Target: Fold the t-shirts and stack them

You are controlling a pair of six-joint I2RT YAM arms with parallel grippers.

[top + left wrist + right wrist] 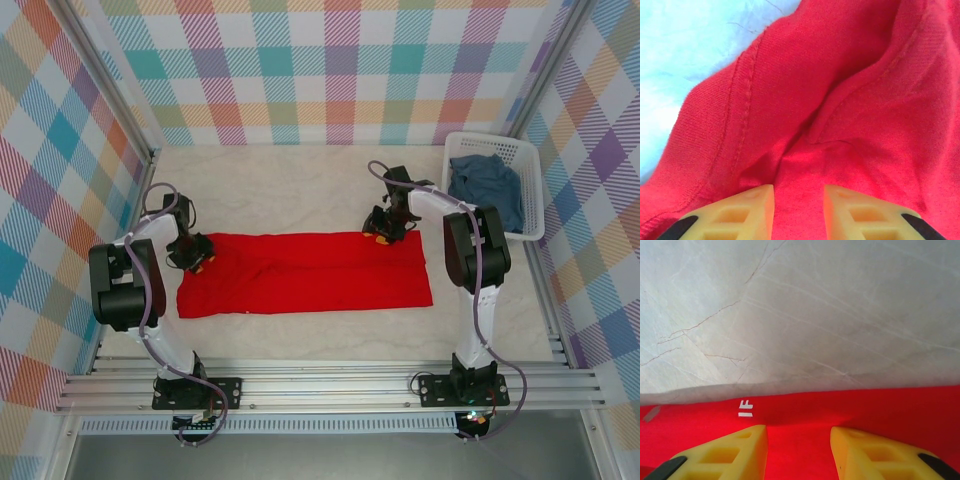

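The red t-shirt [300, 275] lies on the table as a long flat band, folded lengthwise, with no bear print showing. My left gripper [198, 262] is down on its far left corner, open, with wrinkled red cloth [840, 100] and a stitched hem between and ahead of the fingers [740, 210]. My right gripper [378, 236] is at the shirt's far edge right of centre, open, its jaws straddling the flat red edge [865, 410] beside small white printed marks [745, 408]. The blue-grey t-shirt [487, 185] lies crumpled in the basket.
The white lattice basket [533, 200] stands at the right wall, behind my right arm. Pale marble tabletop [290, 190] stretches beyond the shirt to the checked back wall. A bare strip of table [300, 335] runs between the shirt and the near rail.
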